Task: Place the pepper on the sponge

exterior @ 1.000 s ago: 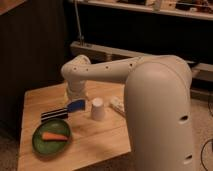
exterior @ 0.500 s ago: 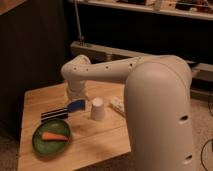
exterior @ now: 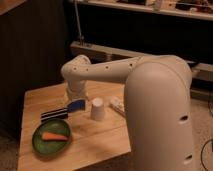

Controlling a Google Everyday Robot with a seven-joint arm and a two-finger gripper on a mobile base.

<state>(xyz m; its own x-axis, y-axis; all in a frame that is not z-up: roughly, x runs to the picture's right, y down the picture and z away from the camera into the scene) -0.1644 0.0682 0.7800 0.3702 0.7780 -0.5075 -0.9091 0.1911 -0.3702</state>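
Note:
The pepper (exterior: 54,136), small and orange-red, lies across a green plate (exterior: 39,145) at the front left of the wooden table (exterior: 95,142). Behind it and to the right rests the blue sponge (exterior: 76,105). My white arm reaches in from the right and bends down at the table's back left. Its gripper (exterior: 75,96) hangs some way above the table, well away from the pepper.
A black-and-white striped flat piece (exterior: 54,114) lies against the sponge's left side. An upturned white cup (exterior: 97,108) stands to the sponge's right, with a white oblong object (exterior: 119,106) beyond it. My bulky arm covers the table's right side. Dark shelving runs behind.

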